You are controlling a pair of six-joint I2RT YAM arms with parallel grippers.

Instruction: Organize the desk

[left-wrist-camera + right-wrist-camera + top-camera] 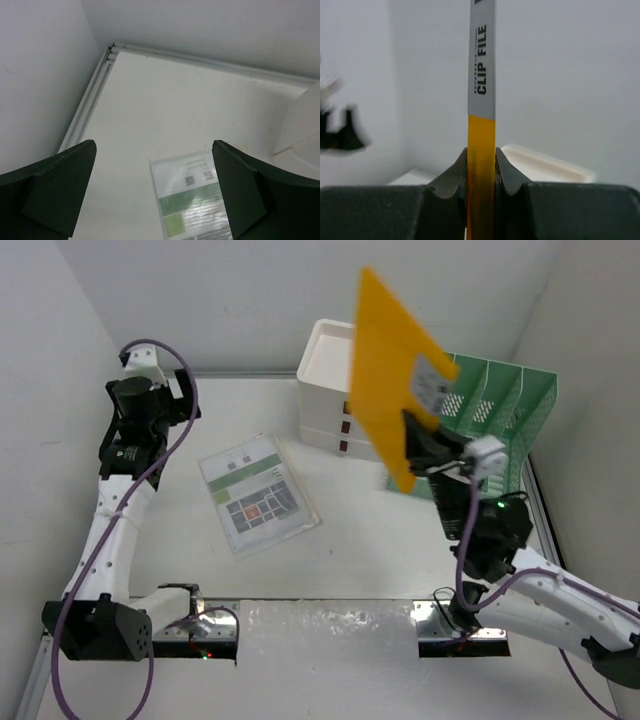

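White desk [350,560] is lying beneath both arms, a laminated sheet [258,492] resting mid-desk. The right tool [481,167] is clamping an orange clip file [385,380] aloft before the green file rack [500,400]. The left tool [154,165] is hanging spread apart over the far-left corner.

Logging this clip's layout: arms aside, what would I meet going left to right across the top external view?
printed sheet → white drawer box → orange clip file, held aloft → green file rack

On the surface [400,540], a printed sheet [258,493] lies below the left tool [154,145]; drawer box [325,390] and rack [500,410] stand beyond the right tool [418,440].
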